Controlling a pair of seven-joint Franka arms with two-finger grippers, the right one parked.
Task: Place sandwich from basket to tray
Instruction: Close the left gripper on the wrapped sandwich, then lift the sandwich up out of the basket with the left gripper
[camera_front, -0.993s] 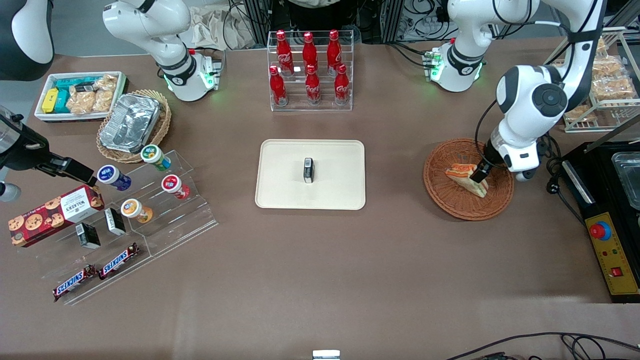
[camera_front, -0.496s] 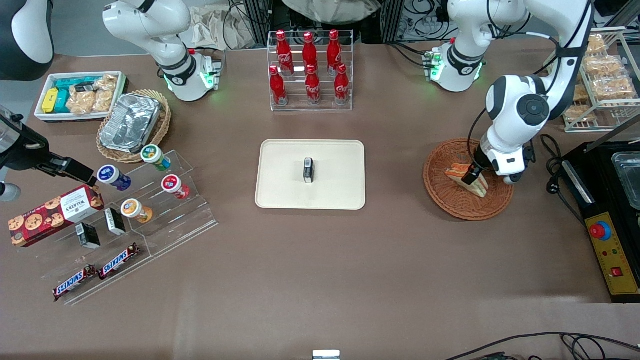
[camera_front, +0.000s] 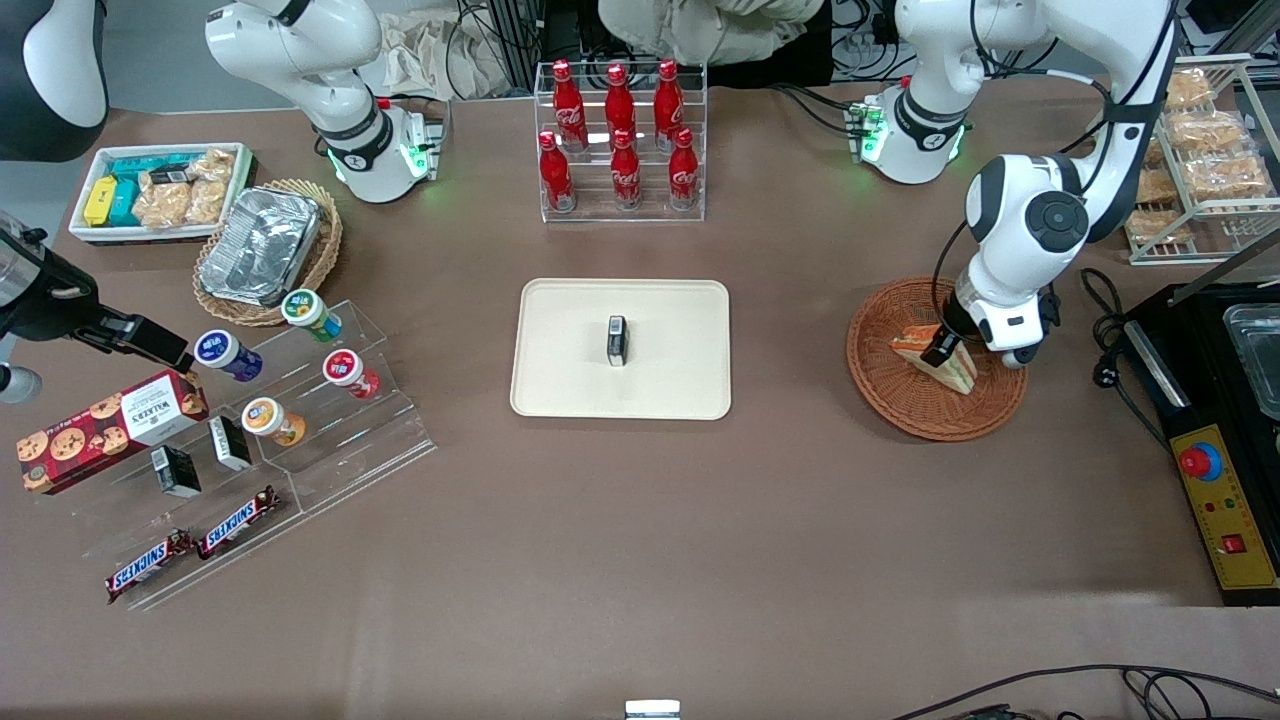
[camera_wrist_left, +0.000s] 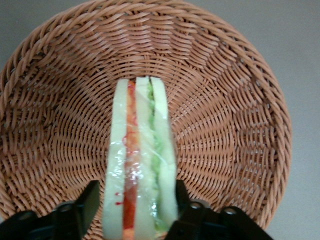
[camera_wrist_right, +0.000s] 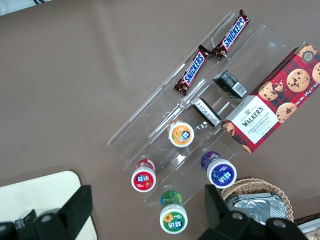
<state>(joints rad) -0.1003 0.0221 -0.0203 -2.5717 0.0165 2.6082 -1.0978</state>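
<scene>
Both fingers (camera_wrist_left: 89, 204) of the claw (camera_wrist_left: 135, 207) straddle the sandwich (camera_wrist_left: 140, 160), which stands on edge in the basket (camera_wrist_left: 235, 95); contact looks near. Grasping step: next, squeeze firmly, lift, carry to the tray (camera_front: 570, 350).

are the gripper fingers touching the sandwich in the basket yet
Not yet. In the left wrist view the gripper straddles the sandwich, one finger beside each bread face, still closing in. The sandwich is in the basket.
</scene>
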